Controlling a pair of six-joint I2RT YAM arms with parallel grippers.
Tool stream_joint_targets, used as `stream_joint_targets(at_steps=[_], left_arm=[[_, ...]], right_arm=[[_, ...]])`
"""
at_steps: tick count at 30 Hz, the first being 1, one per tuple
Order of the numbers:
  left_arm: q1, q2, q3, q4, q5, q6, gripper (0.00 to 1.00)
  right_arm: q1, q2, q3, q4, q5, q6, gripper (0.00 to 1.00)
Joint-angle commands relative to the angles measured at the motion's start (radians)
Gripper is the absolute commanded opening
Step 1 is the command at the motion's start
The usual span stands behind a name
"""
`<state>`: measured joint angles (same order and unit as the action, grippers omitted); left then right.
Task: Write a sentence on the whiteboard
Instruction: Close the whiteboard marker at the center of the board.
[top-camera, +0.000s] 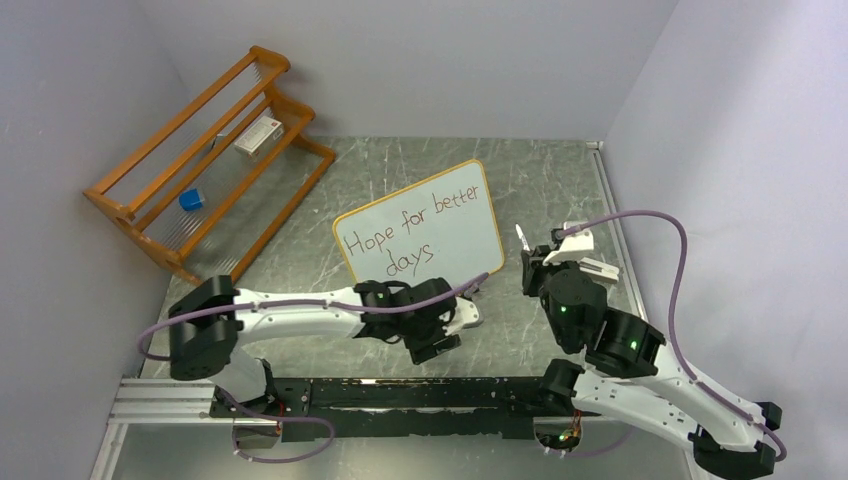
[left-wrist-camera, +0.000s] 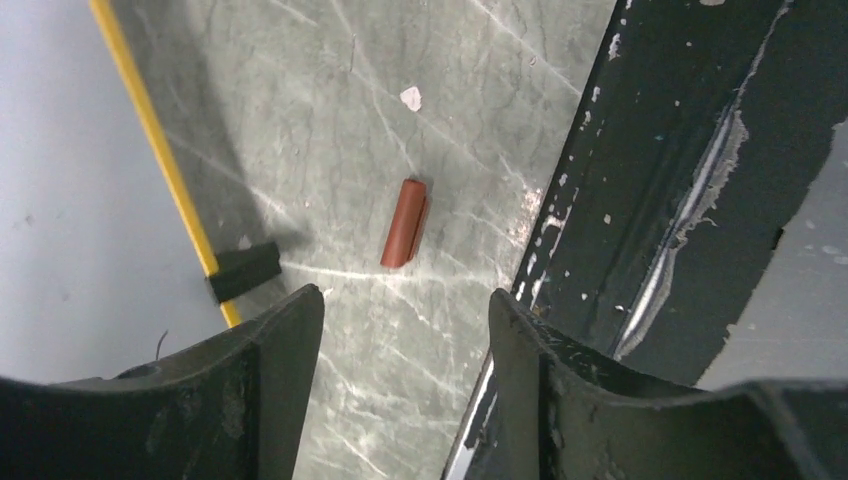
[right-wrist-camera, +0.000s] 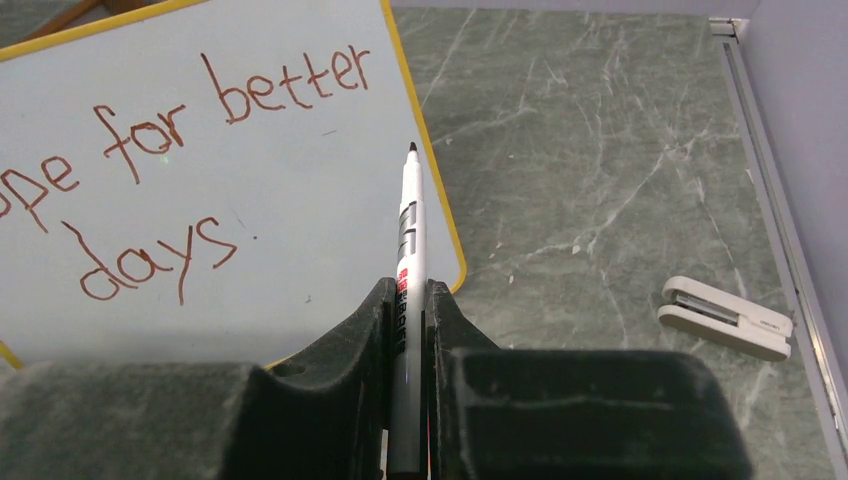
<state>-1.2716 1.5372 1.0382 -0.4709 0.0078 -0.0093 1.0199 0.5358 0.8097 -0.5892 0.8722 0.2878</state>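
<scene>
The whiteboard (top-camera: 420, 222) stands tilted in the middle of the table. The sentence (top-camera: 408, 228) reads "Hope for better days" in two slanted rows and also shows in the right wrist view (right-wrist-camera: 170, 150). My right gripper (right-wrist-camera: 408, 292) is shut on a white marker (right-wrist-camera: 410, 215), uncapped, its tip held just off the board's right edge (right-wrist-camera: 430, 140). In the top view this gripper (top-camera: 528, 258) is right of the board. My left gripper (left-wrist-camera: 405, 310) is open and empty, low at the board's near edge (top-camera: 440, 338). A red marker cap (left-wrist-camera: 404, 222) lies on the table ahead of it, beside the board's black foot (left-wrist-camera: 243, 270).
An orange wooden rack (top-camera: 210, 150) stands at the back left with a blue cube (top-camera: 191, 200) and a white box (top-camera: 258, 135) on it. A white stapler-like object (right-wrist-camera: 725, 317) lies right of the board. The black base rail (left-wrist-camera: 680, 180) runs along the near edge.
</scene>
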Motion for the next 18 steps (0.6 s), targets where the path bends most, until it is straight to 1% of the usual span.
stream_joint_targets(at_steps=[1, 3, 6, 18], left_arm=[[-0.020, 0.089, 0.060, 0.010, 0.035, 0.083, 0.63], [-0.031, 0.127, 0.076, 0.004, 0.021, 0.093, 0.60], [-0.034, 0.183, 0.095, -0.009, 0.023, 0.117, 0.52], [-0.034, 0.337, 0.146, -0.073, 0.067, 0.179, 0.40]], right_arm=[[-0.004, -0.038, -0.015, 0.025, 0.035, 0.015, 0.00], [-0.005, -0.043, -0.017, 0.024, 0.034, 0.018, 0.00], [-0.006, -0.044, -0.019, 0.024, 0.035, 0.019, 0.00], [-0.006, -0.050, -0.021, 0.026, 0.053, 0.021, 0.00]])
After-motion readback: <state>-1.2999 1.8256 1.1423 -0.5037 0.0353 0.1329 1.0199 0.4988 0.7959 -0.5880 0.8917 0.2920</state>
